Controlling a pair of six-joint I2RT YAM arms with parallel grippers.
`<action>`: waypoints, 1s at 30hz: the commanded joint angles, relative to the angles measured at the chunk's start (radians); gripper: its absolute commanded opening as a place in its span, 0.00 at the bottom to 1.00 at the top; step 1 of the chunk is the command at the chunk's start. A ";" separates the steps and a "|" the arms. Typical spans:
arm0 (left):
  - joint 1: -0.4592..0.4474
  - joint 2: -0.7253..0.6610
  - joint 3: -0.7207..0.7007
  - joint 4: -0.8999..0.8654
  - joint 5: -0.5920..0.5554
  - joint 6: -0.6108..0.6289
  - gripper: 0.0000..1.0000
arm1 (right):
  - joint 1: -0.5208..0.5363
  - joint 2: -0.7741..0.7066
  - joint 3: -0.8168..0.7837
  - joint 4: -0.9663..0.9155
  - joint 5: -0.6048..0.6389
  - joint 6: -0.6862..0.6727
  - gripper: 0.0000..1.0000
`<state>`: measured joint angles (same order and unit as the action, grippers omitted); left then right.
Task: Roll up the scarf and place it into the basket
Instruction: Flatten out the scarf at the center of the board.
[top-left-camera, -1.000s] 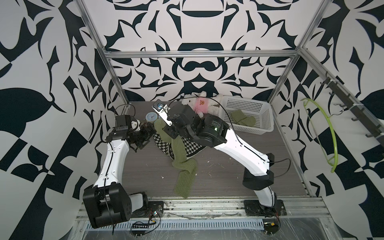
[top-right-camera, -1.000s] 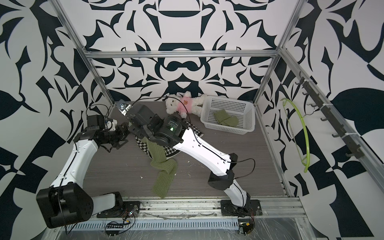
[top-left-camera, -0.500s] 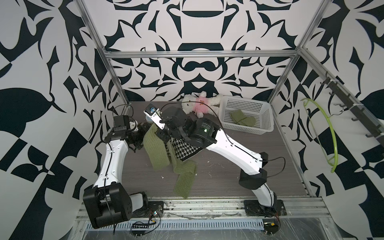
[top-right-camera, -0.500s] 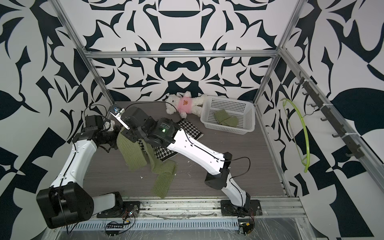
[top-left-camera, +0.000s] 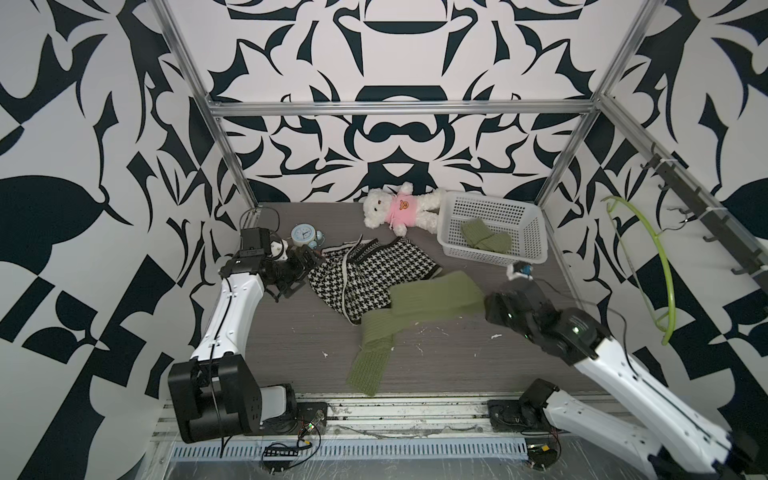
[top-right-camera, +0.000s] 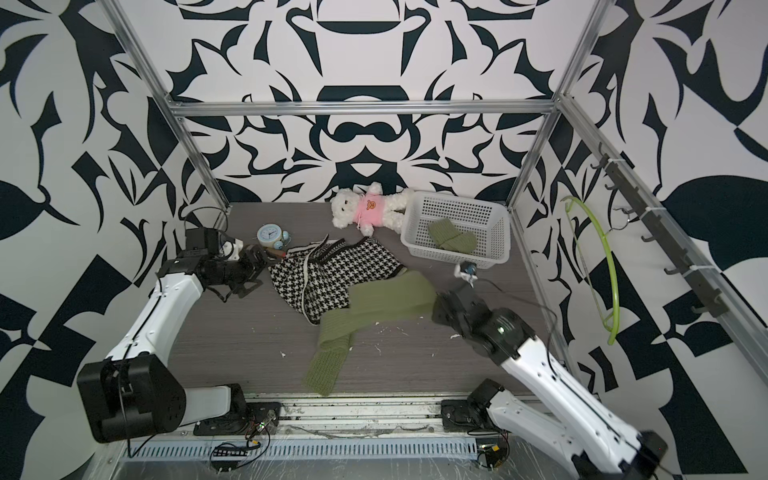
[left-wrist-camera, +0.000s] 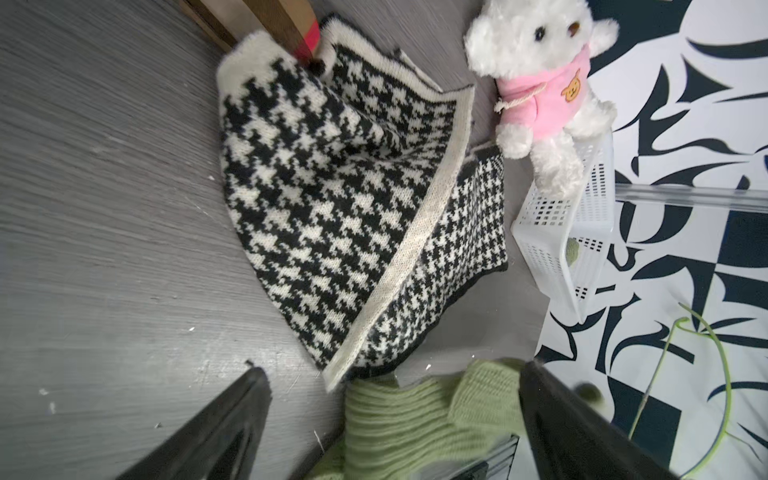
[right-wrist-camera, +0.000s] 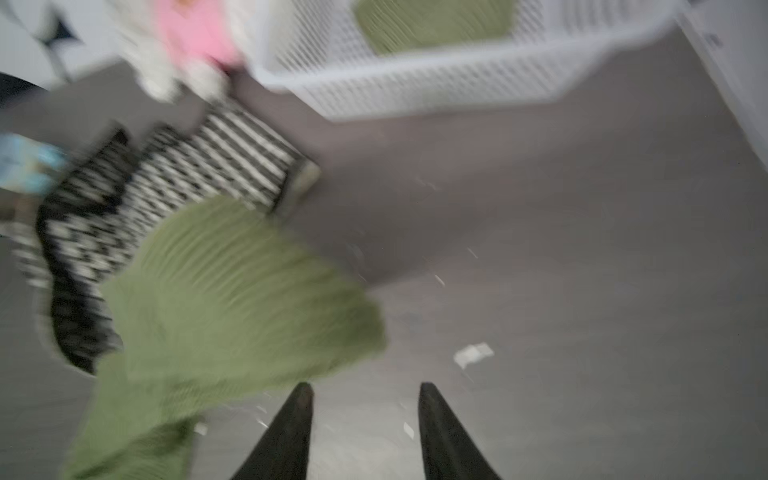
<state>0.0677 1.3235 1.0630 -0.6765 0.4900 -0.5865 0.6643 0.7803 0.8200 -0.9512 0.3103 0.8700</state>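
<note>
As I look from the left wall, the left gripper (top-left-camera: 308, 264) sits low over the table (top-left-camera: 291, 332), jaws spread wide with nothing in them. It is just beside the left edge of the houndstooth scarf (top-left-camera: 365, 274); I cannot tell if they touch. Behind it stands 1 small blue clock (top-left-camera: 302, 235).

The houndstooth scarf lies bunched mid-table with 1 cream border fold, sharp in the left wrist view (left-wrist-camera: 332, 199).

The green scarf (top-left-camera: 432, 297) is next, unrolled and outside the basket. 1 end lies flat near the front edge at centre. From there it runs back to a bend, then a wider doubled band runs right and overlaps the houndstooth scarf's near corner. I cannot tell whether that band lies flat or is off the surface. White crumbs (top-left-camera: 428, 330) dot the table around it.

At the back, the teddy bear (top-left-camera: 401, 210) in a pink top lies with its legs against the basket (top-left-camera: 486, 212), which sits in the back right corner. 1 folded green knit (top-left-camera: 484, 237) is inside.

The right gripper (right-wrist-camera: 365, 388) is near the scarf band's right end, in front of the basket. The right wrist view is blurred, but its 2 fingers are parted with bare table between them and grip nothing.

On the right wall hangs 1 green hanger (top-left-camera: 670, 286).
</note>
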 joint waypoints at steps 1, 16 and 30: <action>-0.078 0.030 0.042 0.002 -0.036 0.000 0.99 | 0.102 0.021 0.012 -0.153 0.014 0.247 0.62; -0.391 0.153 0.078 0.052 -0.042 -0.067 0.99 | 0.076 0.664 0.228 0.121 -0.013 -0.166 0.55; -0.391 0.222 0.110 0.047 -0.037 -0.036 0.99 | -0.124 0.625 0.032 0.154 -0.069 -0.137 0.52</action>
<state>-0.3264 1.5299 1.1404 -0.6319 0.4385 -0.6388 0.5652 1.4231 0.8879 -0.7830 0.2489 0.7296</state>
